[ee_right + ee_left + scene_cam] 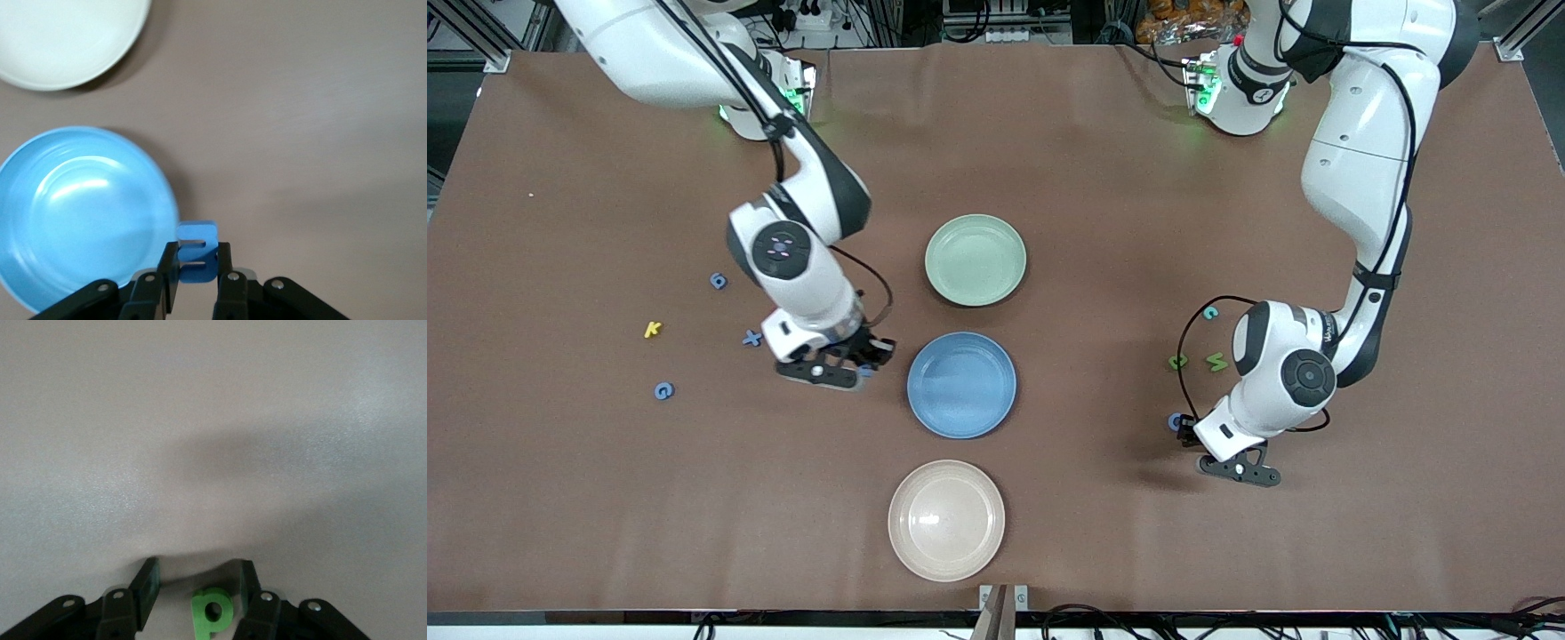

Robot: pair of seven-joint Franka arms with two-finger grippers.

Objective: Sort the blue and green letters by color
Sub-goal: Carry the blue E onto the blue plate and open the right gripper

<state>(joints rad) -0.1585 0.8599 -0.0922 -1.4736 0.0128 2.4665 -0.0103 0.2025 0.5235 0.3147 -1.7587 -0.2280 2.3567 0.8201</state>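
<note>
The left gripper is low over the table near the left arm's end. Its fingers stand apart, one on each side of a small green letter P, and they do not seem to squeeze it yet. In the front view this gripper shows just below the wrist. Close by the wrist a blue letter peeps out.

The cream plate is the nearest thing to the front camera. A bit farther is the blue plate, and the green plate is farther again.

The right gripper hangs just beside the rim of the blue plate. Its fingers are shut tight on a small blue letter E. In the front view that gripper sits right next to the blue plate.

Toward the right arm's end lie a blue G, a blue X, a yellow K and a blue 6. Toward the left arm's end lie a green M, another green letter and a teal C.

The letters look light, thin and probably a bit squashy. They likely need only a soft pinch. The best place to hold one is probably across its flat side edges, as with the E. Such a tiny piece could tip or slip.
</note>
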